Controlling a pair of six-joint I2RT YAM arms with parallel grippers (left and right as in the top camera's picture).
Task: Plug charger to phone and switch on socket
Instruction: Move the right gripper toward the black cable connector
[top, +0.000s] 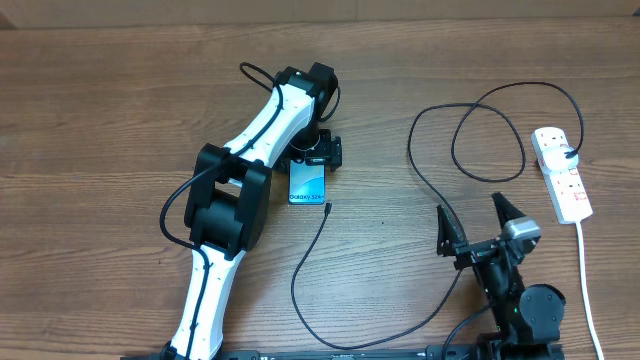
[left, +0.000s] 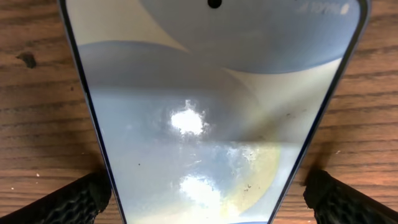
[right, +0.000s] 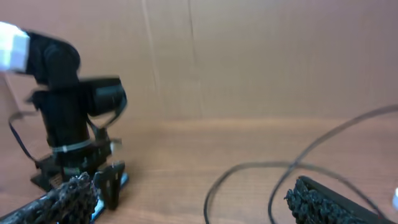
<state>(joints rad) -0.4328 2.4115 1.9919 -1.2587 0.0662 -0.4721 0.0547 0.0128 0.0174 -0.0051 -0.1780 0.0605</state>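
Closest under the left wrist camera, the phone lies flat on the table with its screen lit, between the wide-open jaws of the left gripper, which grips nothing. The right gripper is open too and empty. The charger tip rests just beside the phone's corner, and the socket lies at the table's right side.
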